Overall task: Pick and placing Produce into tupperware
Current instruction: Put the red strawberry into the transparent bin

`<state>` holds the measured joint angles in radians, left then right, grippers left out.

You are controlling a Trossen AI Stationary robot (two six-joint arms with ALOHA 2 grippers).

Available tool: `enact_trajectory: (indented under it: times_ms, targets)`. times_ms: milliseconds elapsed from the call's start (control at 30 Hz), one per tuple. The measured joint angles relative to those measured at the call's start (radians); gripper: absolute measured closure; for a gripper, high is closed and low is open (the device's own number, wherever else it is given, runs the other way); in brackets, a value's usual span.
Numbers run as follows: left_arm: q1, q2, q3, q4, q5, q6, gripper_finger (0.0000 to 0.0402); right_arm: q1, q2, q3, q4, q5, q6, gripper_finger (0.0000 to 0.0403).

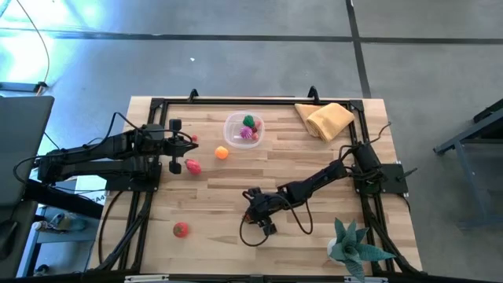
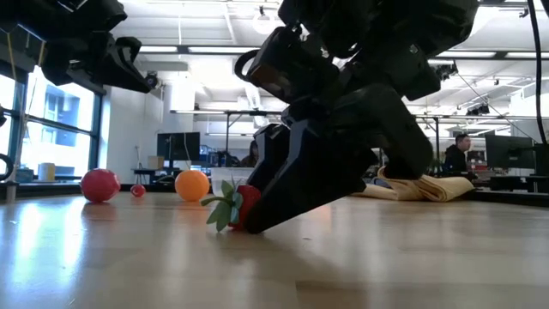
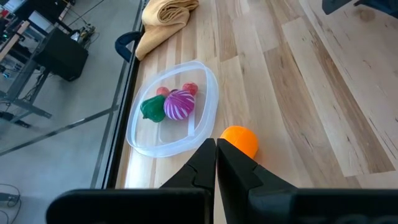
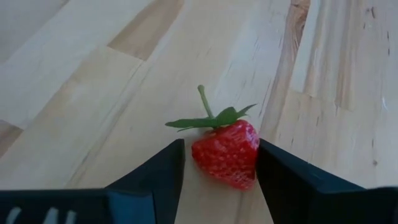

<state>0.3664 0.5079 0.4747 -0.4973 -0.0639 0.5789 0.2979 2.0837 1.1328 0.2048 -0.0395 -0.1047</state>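
Note:
The clear tupperware (image 1: pixel 229 126) (image 3: pixel 205 74) stands near the table's far edge and holds green, magenta and red toy pieces. On the wood lie an orange (image 1: pixel 222 152) (image 3: pixel 239 140), a pink-red piece (image 1: pixel 192 166), a small red piece (image 1: pixel 194 139) and a red piece (image 1: pixel 181 229) near the front. My right gripper (image 1: pixel 253 206) (image 4: pixel 221 162) is down at the table, open, with a red strawberry (image 4: pixel 225 152) (image 2: pixel 244 206) between its fingers. My left gripper (image 1: pixel 174 145) (image 3: pixel 216 149) hangs shut above the table, left of the orange, touching nothing. My right gripper has the strawberry's red body (image 4: pixel 249 149) lying against one finger (image 4: pixel 277 177); the other finger (image 4: pixel 165 171) stands a narrow gap off. The fingers come at it slanting down toward the table. The strawberry lies on its side on the wood, green leaves pointing away from the gripper.
A tan cloth (image 1: pixel 326 119) lies at the far right corner, beside the tupperware. A teal spiky plant (image 1: pixel 354 244) stands at the near right corner. A black frame rail (image 1: pixel 259 101) runs around the table's edges. Bare wood lies between the two arms.

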Motion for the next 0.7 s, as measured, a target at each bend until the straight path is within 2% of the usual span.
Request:
enact_trajectory:
  times_ms: [367, 700]
  targets:
    - [0.0, 0.0, 0.0, 0.0, 0.0, 0.0, 0.0396, -0.023, 0.002, 0.0, 0.011, -0.005, 0.0, 0.0224]
    - [0.0, 0.0, 0.0, 0.0, 0.0, 0.0, 0.0396, -0.023, 0.002, -0.001, 0.011, -0.017, 0.0, 0.0266]
